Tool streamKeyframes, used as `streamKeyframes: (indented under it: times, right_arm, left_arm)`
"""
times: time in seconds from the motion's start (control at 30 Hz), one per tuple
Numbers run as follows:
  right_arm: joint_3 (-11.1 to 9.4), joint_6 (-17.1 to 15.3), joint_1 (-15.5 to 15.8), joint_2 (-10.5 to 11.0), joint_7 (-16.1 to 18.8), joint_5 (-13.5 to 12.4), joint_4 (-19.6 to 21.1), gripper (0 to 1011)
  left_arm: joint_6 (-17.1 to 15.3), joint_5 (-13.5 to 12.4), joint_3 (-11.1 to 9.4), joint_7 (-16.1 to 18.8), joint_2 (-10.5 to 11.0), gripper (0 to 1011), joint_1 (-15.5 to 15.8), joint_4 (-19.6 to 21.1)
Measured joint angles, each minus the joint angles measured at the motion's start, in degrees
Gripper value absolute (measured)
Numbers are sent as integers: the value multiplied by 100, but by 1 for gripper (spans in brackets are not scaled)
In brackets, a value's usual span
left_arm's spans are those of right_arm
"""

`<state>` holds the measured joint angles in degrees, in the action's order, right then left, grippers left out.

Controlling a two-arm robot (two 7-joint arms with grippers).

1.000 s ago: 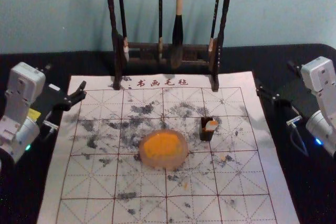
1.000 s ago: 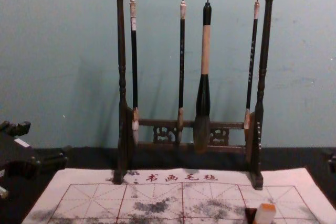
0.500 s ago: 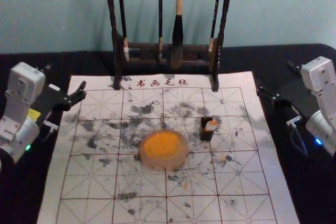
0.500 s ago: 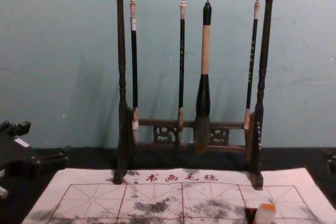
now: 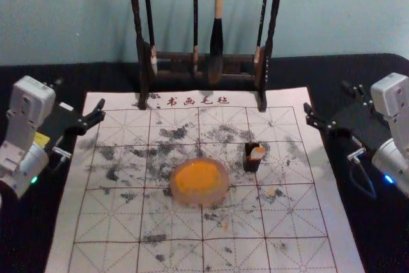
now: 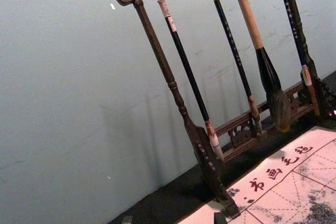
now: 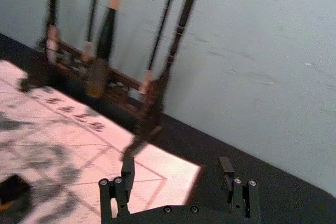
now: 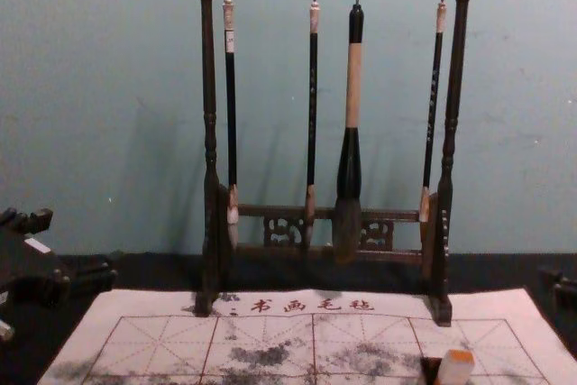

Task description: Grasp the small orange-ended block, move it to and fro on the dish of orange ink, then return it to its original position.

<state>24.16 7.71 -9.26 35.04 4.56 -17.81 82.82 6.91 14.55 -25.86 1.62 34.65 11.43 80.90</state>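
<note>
Fingers apart by the mat's (image 5: 339,231) far right corner, the right gripper (image 7: 176,167) is nearer; the block (image 5: 257,153) lies inward and robotward at the dark box (image 5: 250,163), long axis steeply tilted, orange end up. The left gripper (image 6: 173,219), fingers also apart, sits by the left edge.

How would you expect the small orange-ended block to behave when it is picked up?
The block looks stiff, with flat faces and fairly straight edges, so it should keep its shape. It sits tilted at the dark box, so it may swivel when gripped. Its orange end could be slippery if that colour is wet ink.
</note>
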Motion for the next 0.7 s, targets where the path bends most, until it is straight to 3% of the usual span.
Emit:
streamKeyframes:
  times: [0.07, 0.2, 0.37, 0.53, 0.7]
  right_arm:
    - [-26, 48, 51, 45, 228, -128, 49, 1003]
    - [-69, 256, 129, 239, 1082, -524, 121, 1003]
    - [-56, 517, 147, 459, 2038, -819, 137, 1003]
    - [-14, 706, 158, 565, 2740, -1005, 144, 1003]
    - [98, 870, 97, 573, 3265, -978, 97, 1003]
  left_arm:
    - [0, 0, 0, 0, 0, 1001, 0, 0]
    - [0, 0, 0, 0, 0, 1001, 0, 0]
    - [0, 0, 0, 0, 0, 1001, 0, 0]
    - [0, 0, 0, 0, 0, 1001, 0, 0]
    - [0, 0, 0, 0, 0, 1001, 0, 0]
